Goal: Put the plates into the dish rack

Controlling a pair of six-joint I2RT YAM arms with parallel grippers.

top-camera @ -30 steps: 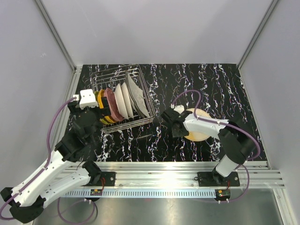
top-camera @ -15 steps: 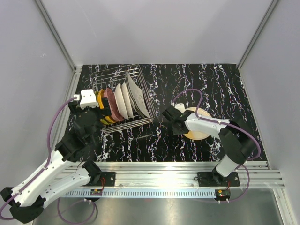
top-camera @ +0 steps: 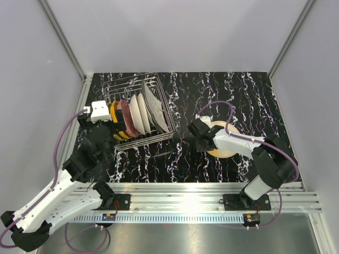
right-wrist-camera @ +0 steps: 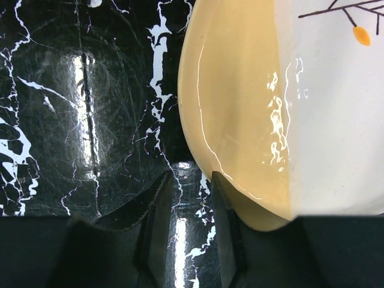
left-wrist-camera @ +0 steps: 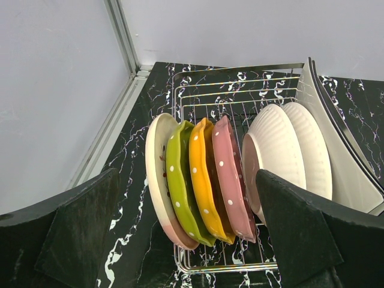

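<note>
I fear my right pincer (right-wrist-camera: 191,180), narrowly spread with only black marbled worktop (right-wrist-camera: 72,120) between its jaws, will shove rather than pinch the glossy cream-rimmed round plate (right-wrist-camera: 240,108) lying flat, apart from the silver wire dish rack (left-wrist-camera: 237,68).
</note>
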